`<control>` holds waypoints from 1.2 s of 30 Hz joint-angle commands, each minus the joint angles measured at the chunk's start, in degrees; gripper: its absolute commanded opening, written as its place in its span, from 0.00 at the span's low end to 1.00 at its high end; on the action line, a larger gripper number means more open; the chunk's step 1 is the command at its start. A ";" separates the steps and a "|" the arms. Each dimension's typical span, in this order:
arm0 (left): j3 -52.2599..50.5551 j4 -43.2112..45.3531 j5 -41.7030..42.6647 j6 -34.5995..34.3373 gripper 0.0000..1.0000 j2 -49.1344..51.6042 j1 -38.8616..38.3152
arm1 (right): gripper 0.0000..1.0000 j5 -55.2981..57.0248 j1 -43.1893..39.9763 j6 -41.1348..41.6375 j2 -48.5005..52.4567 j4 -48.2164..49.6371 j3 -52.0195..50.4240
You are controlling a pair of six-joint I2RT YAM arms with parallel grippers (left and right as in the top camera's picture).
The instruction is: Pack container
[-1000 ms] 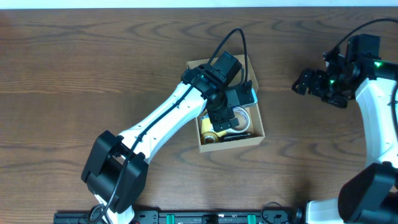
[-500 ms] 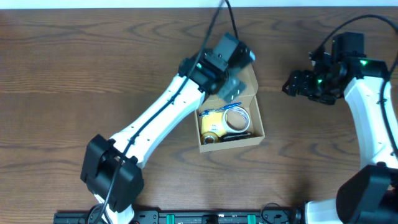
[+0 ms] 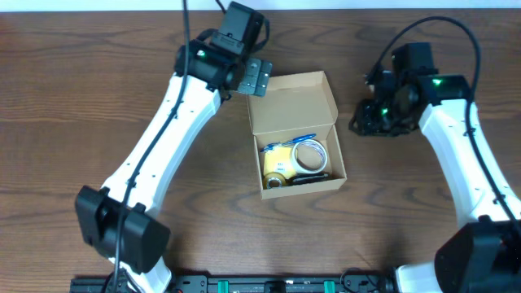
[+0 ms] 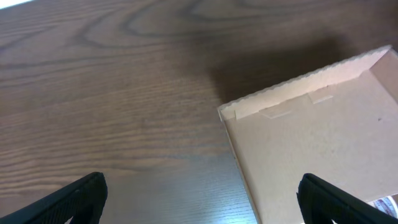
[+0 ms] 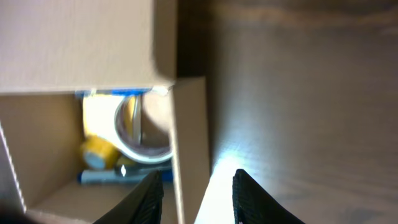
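Tan cardboard box with hinged flap lid (image 3: 301, 188) sits mid-table on dark wood tabletop (image 3: 73, 98), lid open, holding a white tape roll (image 3: 310, 156), a yellow item (image 3: 277, 175) and a blue pen (image 3: 289, 143). Left gripper (image 3: 255, 76) has its fingers spread wide and empty, just off the lid's far-left corner. Right gripper (image 5: 198, 194) shows a narrow gap with nothing in it, near the box's right side.

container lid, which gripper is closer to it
Left. The left gripper hovers at the far left corner of the lid; the right gripper sits apart, off its right edge.

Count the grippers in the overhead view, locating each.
2. The left gripper is by the far-left corner of the container, lid open; the right gripper is off its right side.
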 commanded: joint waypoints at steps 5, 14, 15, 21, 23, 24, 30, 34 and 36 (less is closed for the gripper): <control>0.94 -1.18 -0.33 -1.97 0.98 -2.40 0.26 | 0.25 -0.15 8.79 -1.27 0.02 -4.26 0.68; 0.94 -1.90 0.13 -3.89 0.98 -2.40 0.26 | 0.02 3.56 14.80 -1.11 0.02 -3.08 -1.97; 0.94 -2.05 0.13 -3.89 0.98 -2.40 0.26 | 0.01 3.52 14.82 -1.03 0.02 -2.38 -3.26; 0.94 -2.21 0.11 -3.89 0.98 -2.40 0.26 | 0.01 3.19 14.82 -0.02 0.02 1.09 -10.27; 0.94 -2.08 0.13 -3.89 0.98 -2.40 0.26 | 0.01 1.99 14.82 0.11 0.02 1.88 -12.07; 0.94 -1.99 0.13 -3.89 0.98 -2.40 0.26 | 0.01 1.44 14.82 0.15 0.02 2.12 -12.72; 0.94 -1.92 0.11 -3.87 0.98 -2.40 0.26 | 0.01 1.07 14.82 1.05 0.02 1.90 -14.69; 0.94 -1.95 0.11 -3.87 0.98 -2.40 0.26 | 0.01 -0.35 14.84 1.55 0.02 0.96 -15.06; 0.94 -1.95 0.11 -3.87 0.98 -2.40 0.26 | 0.01 -1.29 15.04 1.57 0.02 0.70 -15.06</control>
